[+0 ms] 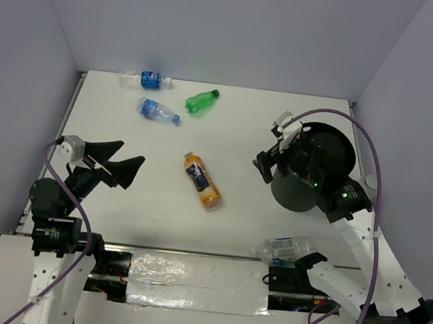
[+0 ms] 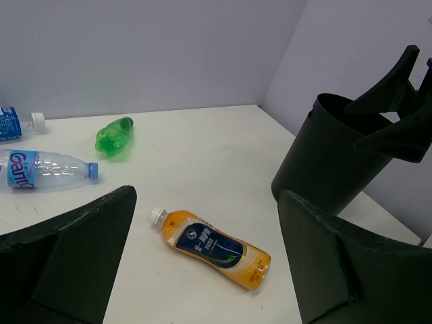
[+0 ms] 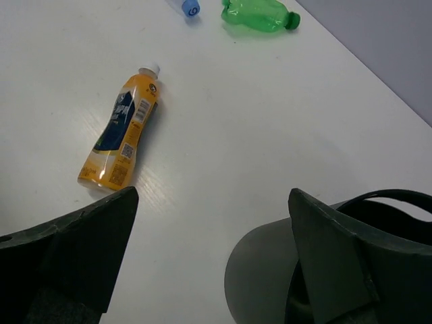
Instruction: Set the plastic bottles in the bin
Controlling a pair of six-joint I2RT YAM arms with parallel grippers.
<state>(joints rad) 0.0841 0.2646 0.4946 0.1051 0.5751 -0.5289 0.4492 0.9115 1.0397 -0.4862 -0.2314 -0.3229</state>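
Observation:
An orange bottle (image 1: 202, 182) with a dark label lies flat mid-table, also in the wrist views (image 2: 212, 246) (image 3: 121, 135). Farther back lie a green bottle (image 1: 202, 102) (image 2: 113, 136) (image 3: 260, 15) and two clear blue-labelled bottles (image 1: 158, 111) (image 1: 145, 80). A third clear bottle (image 1: 285, 249) lies near the front edge, below the bin. The black bin (image 1: 314, 170) (image 2: 331, 162) (image 3: 270, 270) stands upright on the right. My left gripper (image 1: 126, 159) (image 2: 207, 202) is open, left of the orange bottle and facing it. My right gripper (image 1: 269, 149) (image 3: 214, 196) hangs open at the bin's left rim, holding nothing.
Grey walls close the table on the left, back and right. A purple cable (image 1: 374, 162) arcs over the bin from the right arm. A silver taped strip (image 1: 187, 273) runs along the near edge between the arm bases.

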